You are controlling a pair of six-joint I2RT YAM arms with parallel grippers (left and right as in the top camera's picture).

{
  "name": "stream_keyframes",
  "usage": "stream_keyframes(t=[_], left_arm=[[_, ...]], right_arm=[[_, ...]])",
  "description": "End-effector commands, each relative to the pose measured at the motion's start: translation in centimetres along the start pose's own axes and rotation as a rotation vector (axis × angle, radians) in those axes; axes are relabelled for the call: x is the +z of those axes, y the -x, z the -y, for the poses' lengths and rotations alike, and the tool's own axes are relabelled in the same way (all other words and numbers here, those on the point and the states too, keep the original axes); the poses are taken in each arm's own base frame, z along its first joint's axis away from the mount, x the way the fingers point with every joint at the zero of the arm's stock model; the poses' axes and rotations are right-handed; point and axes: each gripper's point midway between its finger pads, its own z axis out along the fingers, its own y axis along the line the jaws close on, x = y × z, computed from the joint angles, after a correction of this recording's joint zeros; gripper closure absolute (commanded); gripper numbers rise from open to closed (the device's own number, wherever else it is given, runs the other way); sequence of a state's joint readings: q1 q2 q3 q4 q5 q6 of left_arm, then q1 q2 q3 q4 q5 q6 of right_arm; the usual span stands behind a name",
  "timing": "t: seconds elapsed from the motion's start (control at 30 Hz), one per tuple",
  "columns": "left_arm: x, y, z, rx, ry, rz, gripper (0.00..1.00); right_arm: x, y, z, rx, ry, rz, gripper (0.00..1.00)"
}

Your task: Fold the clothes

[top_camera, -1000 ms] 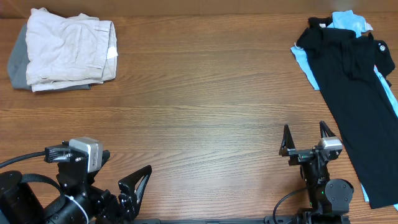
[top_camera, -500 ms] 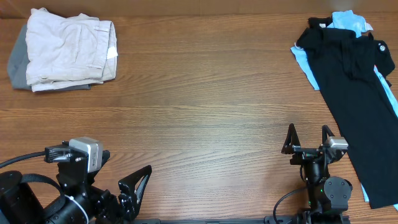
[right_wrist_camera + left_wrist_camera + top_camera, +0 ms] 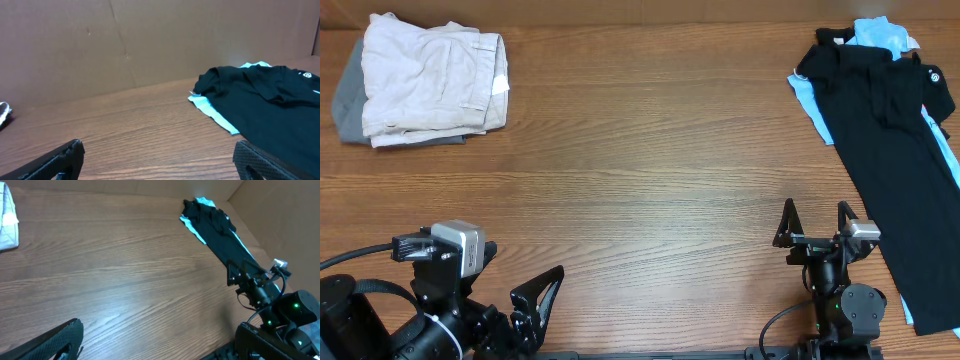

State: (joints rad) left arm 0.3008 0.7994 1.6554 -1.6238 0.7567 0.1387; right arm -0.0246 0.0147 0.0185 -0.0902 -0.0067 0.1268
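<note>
Folded pale beige shorts [image 3: 430, 85] lie at the far left on top of grey shorts [image 3: 348, 105]. A black shirt [image 3: 895, 150] lies spread over a light-blue shirt [image 3: 880, 35] at the far right; both show in the left wrist view [image 3: 220, 235] and the right wrist view [image 3: 265, 95]. My left gripper [image 3: 535, 300] is open and empty at the near left edge. My right gripper [image 3: 813, 222] is open and empty near the front edge, just left of the black shirt's lower end.
The wooden table [image 3: 640, 180] runs between the two clothes piles. A brown cardboard wall [image 3: 150, 40] stands behind the table's far edge. The arm bases sit at the near edge.
My right gripper shifted slightly right and toward the near edge between the first two frames, then stayed still. The left arm and the clothes have not moved.
</note>
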Motion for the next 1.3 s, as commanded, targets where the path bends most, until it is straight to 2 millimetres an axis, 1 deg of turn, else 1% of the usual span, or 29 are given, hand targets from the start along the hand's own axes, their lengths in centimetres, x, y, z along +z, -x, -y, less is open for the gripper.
stream_keyframes(t=[0.0,0.17,0.27,0.33,0.4,0.47,0.53,0.6,0.7,0.9,1.03,1.13,1.2,1.27], left_arm=[[-0.1,0.1,0.3,0.027,-0.017,0.007,0.00],[0.0,0.1,0.2,0.027,-0.009,0.006,0.00],[-0.1,-0.2,-1.3,0.019,0.076,-0.010,0.00],[-0.1,-0.1,-0.7,-0.022,0.043,-0.006,0.00],[-0.1,-0.7,0.0,-0.100,0.009,-0.029,0.00],[-0.1,-0.9,0.3,-0.096,-0.005,-0.038,0.00],[0.1,-0.9,0.0,-0.083,0.002,-0.022,0.00],[0.7,-0.8,-0.8,-0.083,0.022,0.017,0.00],[2.2,-1.1,-1.7,-0.035,0.014,0.079,0.00],[7.1,-2.0,-2.9,0.105,-0.084,0.221,0.00],[10.4,-2.7,-4.5,0.168,-0.106,0.329,0.00],[12.7,-3.6,-6.6,0.170,-0.079,0.404,0.00],[13.9,-4.4,-8.4,0.097,-0.037,0.437,0.00],[15.0,-5.8,-10.5,0.004,0.014,0.453,0.00]], right_arm=[[0.0,0.0,0.3,0.005,-0.015,0.011,0.00],[0.0,0.0,0.3,0.005,-0.015,0.010,0.00],[0.0,0.0,0.3,0.005,-0.015,0.011,0.00],[0.0,0.0,0.3,0.005,-0.015,0.011,0.00],[0.0,0.0,0.3,0.005,-0.015,0.011,0.00],[0.0,0.0,0.3,0.005,-0.015,0.011,0.00],[0.0,0.0,0.3,0.005,-0.015,0.011,0.00],[0.0,0.0,0.3,0.005,-0.015,0.011,0.00],[0.0,0.0,0.3,0.005,-0.015,0.011,0.00],[0.0,0.0,0.3,0.005,-0.015,0.011,0.00],[0.0,0.0,0.3,0.005,-0.015,0.011,0.00],[0.0,0.0,0.3,0.005,-0.015,0.011,0.00],[0.0,0.0,0.3,0.005,-0.015,0.011,0.00],[0.0,0.0,0.3,0.005,-0.015,0.011,0.00]])
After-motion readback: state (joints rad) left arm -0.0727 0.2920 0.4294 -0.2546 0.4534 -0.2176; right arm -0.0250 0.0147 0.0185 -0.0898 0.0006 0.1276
